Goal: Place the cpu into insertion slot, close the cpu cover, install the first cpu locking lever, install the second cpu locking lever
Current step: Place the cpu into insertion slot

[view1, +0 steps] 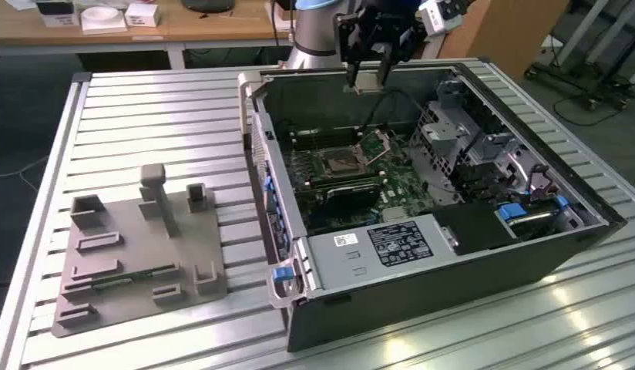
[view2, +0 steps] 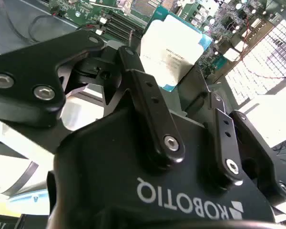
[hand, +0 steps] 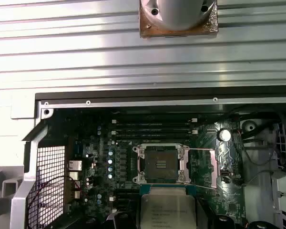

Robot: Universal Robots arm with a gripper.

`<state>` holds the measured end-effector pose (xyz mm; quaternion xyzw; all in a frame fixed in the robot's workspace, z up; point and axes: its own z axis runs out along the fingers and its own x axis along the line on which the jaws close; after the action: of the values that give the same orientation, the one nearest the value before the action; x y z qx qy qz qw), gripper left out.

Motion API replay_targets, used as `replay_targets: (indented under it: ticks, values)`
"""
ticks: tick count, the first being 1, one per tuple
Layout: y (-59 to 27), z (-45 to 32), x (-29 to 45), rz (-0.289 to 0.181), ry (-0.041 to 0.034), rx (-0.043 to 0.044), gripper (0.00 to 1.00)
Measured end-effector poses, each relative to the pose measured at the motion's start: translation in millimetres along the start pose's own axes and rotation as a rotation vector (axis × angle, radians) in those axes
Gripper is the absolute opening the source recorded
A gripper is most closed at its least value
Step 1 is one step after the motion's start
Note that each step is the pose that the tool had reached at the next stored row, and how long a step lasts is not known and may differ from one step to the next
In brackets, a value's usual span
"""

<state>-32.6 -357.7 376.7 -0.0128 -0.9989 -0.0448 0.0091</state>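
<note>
My gripper (view1: 367,75) hangs above the back wall of the open computer case (view1: 564,254), shut on the cpu (view1: 364,87). The cpu (view2: 174,50) is a flat square chip with a silvery top and blue-green edge, pinched at its rim between the black fingers (view2: 150,102). Below it on the green motherboard lies the insertion slot (hand: 161,164), a square socket with a dark centre and metal rim, uncovered. The cpu (hand: 168,207) hovers beside the slot in the first wrist view. The cpu cover (view1: 381,143) stands swung up on the slot's side toward the exterior view's right.
Long memory slots (hand: 152,128) run beside the socket. A metal drive cage (view1: 456,139) and a power supply (view1: 390,245) crowd the case. A grey fixture plate (view1: 132,254) with small parts lies on the slatted table at the exterior view's left.
</note>
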Motion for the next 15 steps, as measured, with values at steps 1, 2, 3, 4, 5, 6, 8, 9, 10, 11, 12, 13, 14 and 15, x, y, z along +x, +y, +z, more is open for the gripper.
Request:
replay_targets:
  ticks: [1, 2, 3, 4, 5, 6, 8, 9, 10, 11, 12, 13, 14, 15]
  values:
    - [0.0, 0.0, 0.0, 0.000, 0.0000, -0.0001, 0.54]
    - [0.0, 0.0, 0.0, 0.000, 0.0000, 0.0000, 0.54]
    - [0.0, 0.0, 0.0, 0.000, 0.0000, -0.0001, 0.54]
    - [0.0, 0.0, 0.0, 0.000, 0.0000, -0.0001, 0.54]
    - [0.0, 0.0, 0.0, 0.000, 0.0000, -0.0001, 0.54]
    - [0.0, 0.0, 0.0, 0.000, 0.0000, 0.0000, 0.54]
    - [0.0, 0.0, 0.0, 0.000, 0.0000, 0.0000, 0.54]
    - [0.0, 0.0, 0.0, 0.000, 0.0000, 0.0000, 0.54]
    - [0.0, 0.0, 0.0, 0.000, 0.0000, 0.0000, 0.54]
    - [0.0, 0.0, 0.0, 0.000, 0.0000, 0.0000, 0.54]
    - [0.0, 0.0, 0.0, 0.000, 0.0000, 0.0000, 0.54]
    - [0.0, 0.0, 0.0, 0.000, 0.0000, 0.0001, 0.54]
    - [0.2, 0.0, 0.0, 0.000, 0.0000, 0.0005, 0.54]
    - [0.3, 0.1, 0.0, 0.003, -0.0003, 0.0007, 0.54]
